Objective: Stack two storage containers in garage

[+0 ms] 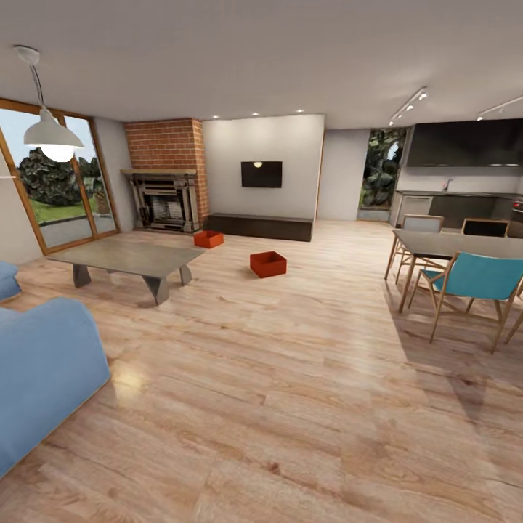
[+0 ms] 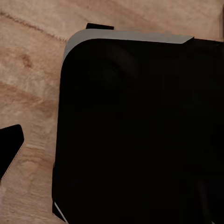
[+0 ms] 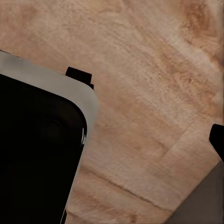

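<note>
Two orange-red storage containers stand open-topped on the living room's light wood planks, far ahead in the head view. The nearer container (image 1: 268, 264) is mid-floor. The farther container (image 1: 208, 238) sits by the brick fireplace (image 1: 165, 200) and the long dark low cabinet (image 1: 260, 226). Both are far from my arms. In each wrist view, one dark fingertip shows at the picture's edge over the planks beside my black base (image 2: 135, 135): the left fingertip (image 2: 10, 149) and the right fingertip (image 3: 218, 140). The fingers stand wide apart and hold nothing.
A grey coffee table (image 1: 127, 258) stands left of the containers and a blue sofa (image 1: 40, 370) is near left. A dining table (image 1: 457, 243) with a teal chair (image 1: 476, 280) is on the right. A wide strip of wood floor runs between them.
</note>
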Controlling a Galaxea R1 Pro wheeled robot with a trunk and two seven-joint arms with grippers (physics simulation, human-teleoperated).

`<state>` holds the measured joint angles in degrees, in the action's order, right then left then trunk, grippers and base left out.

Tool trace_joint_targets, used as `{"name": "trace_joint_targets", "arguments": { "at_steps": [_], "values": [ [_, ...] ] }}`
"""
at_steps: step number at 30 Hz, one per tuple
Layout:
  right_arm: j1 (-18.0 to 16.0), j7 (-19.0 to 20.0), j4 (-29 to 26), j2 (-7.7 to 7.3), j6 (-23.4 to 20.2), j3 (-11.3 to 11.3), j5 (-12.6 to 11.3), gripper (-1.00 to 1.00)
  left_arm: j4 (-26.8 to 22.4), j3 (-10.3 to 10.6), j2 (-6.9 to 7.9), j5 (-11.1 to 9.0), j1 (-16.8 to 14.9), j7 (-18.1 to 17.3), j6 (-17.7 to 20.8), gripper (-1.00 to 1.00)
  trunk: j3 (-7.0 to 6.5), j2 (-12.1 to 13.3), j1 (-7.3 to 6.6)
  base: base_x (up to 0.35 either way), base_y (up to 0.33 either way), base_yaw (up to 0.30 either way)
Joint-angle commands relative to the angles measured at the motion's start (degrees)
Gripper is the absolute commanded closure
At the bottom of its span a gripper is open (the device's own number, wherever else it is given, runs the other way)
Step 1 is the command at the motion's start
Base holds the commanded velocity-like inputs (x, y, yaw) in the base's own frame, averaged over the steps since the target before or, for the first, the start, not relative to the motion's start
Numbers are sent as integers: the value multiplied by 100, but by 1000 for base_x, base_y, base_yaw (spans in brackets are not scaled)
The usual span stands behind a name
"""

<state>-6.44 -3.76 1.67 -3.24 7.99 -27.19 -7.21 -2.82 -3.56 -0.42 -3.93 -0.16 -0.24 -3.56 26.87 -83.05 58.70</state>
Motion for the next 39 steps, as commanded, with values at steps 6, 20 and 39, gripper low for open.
{"name": "trace_joint_targets", "arguments": {
  "at_steps": [6, 20, 39],
  "values": [
    [-6, -2, 18, 17, 36, -49, -61, -100, 1, -31, -4, -38, -2, -2, -6, -100, 5, -2, 3, 323, 0, 0],
    [-6, -2, 18, 25, 36, -49, -61, -100, 1, -28, -7, -38, -2, -2, 4, -100, 5, -2, 3, 323, 0, -74],
    [-6, -2, 18, 18, 36, -49, -64, -100, 1, -31, -7, -38, -2, -2, -4, -100, 5, -2, 3, 323, 0, -208]
  ]
}}
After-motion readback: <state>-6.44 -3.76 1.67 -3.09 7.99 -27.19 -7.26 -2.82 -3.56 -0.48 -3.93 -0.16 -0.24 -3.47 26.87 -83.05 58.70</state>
